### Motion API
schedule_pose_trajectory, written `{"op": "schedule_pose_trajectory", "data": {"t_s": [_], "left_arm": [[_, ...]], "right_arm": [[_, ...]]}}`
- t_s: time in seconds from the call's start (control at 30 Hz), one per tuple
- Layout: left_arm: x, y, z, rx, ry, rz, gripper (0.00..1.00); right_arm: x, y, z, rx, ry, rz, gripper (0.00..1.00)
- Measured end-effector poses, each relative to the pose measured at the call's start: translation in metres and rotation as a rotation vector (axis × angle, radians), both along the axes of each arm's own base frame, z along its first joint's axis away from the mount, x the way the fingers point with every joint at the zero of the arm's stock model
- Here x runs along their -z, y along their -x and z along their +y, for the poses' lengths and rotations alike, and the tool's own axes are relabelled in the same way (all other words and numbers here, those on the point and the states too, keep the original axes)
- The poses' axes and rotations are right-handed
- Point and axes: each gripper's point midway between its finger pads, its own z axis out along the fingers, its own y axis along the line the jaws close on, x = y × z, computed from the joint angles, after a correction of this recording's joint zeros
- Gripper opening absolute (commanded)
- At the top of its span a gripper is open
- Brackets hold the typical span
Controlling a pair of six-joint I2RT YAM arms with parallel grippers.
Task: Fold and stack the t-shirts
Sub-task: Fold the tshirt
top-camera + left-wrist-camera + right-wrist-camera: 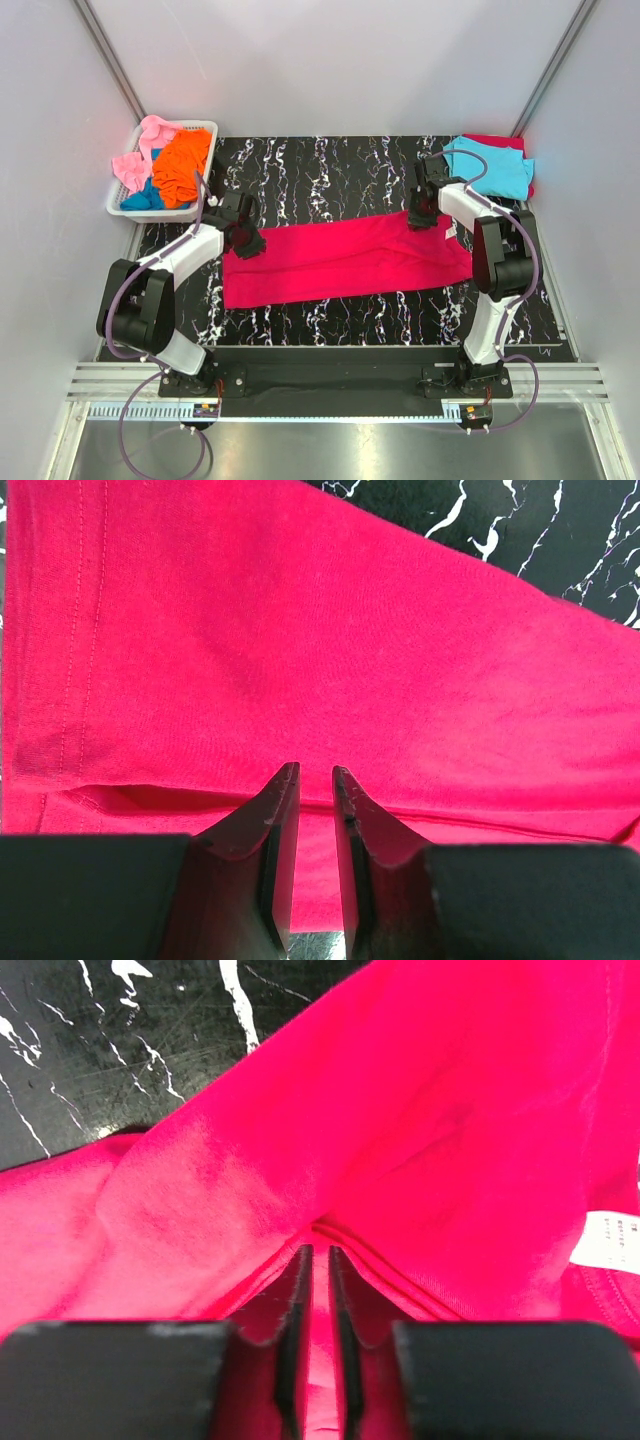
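Note:
The large crimson-red t-shirt (345, 262) lies as a long folded strip across the black marbled table (330, 170). My left gripper (250, 243) sits at the strip's far left corner. In the left wrist view its jaws (316, 772) stand narrow with red cloth (320, 650) between them, at a folded edge. My right gripper (420, 218) is at the far right corner. In the right wrist view it is slightly open over the red cloth (420, 1110). A cyan t-shirt (490, 165) lies folded at the back right.
A white slotted basket (205, 127) at the back left holds orange (183, 165), pink (140, 160) and blue (145, 195) shirts. A red edge (497, 141) shows under the cyan shirt. A white label (608, 1242) is on the red cloth near the right gripper.

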Motion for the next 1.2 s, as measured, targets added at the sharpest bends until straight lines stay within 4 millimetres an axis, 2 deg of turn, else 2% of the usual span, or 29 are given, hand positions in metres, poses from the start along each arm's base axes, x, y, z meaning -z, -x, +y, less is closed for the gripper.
{"op": "schedule_pose_trajectory", "data": {"t_s": [0.07,0.1,0.13,0.17,0.2,0.27,0.3,0.7,0.83,0.93,1.0,1.03,1.2], "left_arm": [[0.0,0.0,0.0,0.0,0.0,0.0,0.24],[0.0,0.0,0.0,0.0,0.0,0.0,0.24],[0.0,0.0,0.0,0.0,0.0,0.0,0.24],[0.0,0.0,0.0,0.0,0.0,0.0,0.24],[0.0,0.0,0.0,0.0,0.0,0.0,0.23],[0.0,0.0,0.0,0.0,0.0,0.0,0.24],[0.0,0.0,0.0,0.0,0.0,0.0,0.24],[0.0,0.0,0.0,0.0,0.0,0.0,0.24],[0.0,0.0,0.0,0.0,0.0,0.0,0.24],[0.0,0.0,0.0,0.0,-0.001,0.0,0.24],[0.0,0.0,0.0,0.0,0.0,0.0,0.24],[0.0,0.0,0.0,0.0,-0.001,0.0,0.24],[0.0,0.0,0.0,0.0,0.0,0.0,0.24]], "right_arm": [[0.001,0.001,0.0,0.0,0.0,0.004,0.02],[0.001,0.002,0.0,0.001,0.0,0.007,0.02],[0.002,0.002,0.0,0.003,-0.001,0.009,0.04],[0.002,0.003,0.0,0.003,0.0,0.011,0.16],[0.002,0.003,0.0,0.006,-0.002,0.011,0.22],[0.002,0.003,0.0,0.005,0.001,0.013,0.29],[0.002,0.004,0.0,0.004,0.001,0.014,0.36],[0.005,0.006,0.0,-0.007,-0.001,0.03,0.35],[0.015,0.009,0.002,-0.016,-0.008,0.057,0.28],[0.017,0.008,0.003,-0.02,-0.011,0.06,0.18],[0.017,0.008,0.004,-0.024,-0.016,0.059,0.06],[0.017,0.008,0.004,-0.025,-0.016,0.059,0.03],[0.016,0.008,0.004,-0.022,-0.015,0.058,0.0]]}}
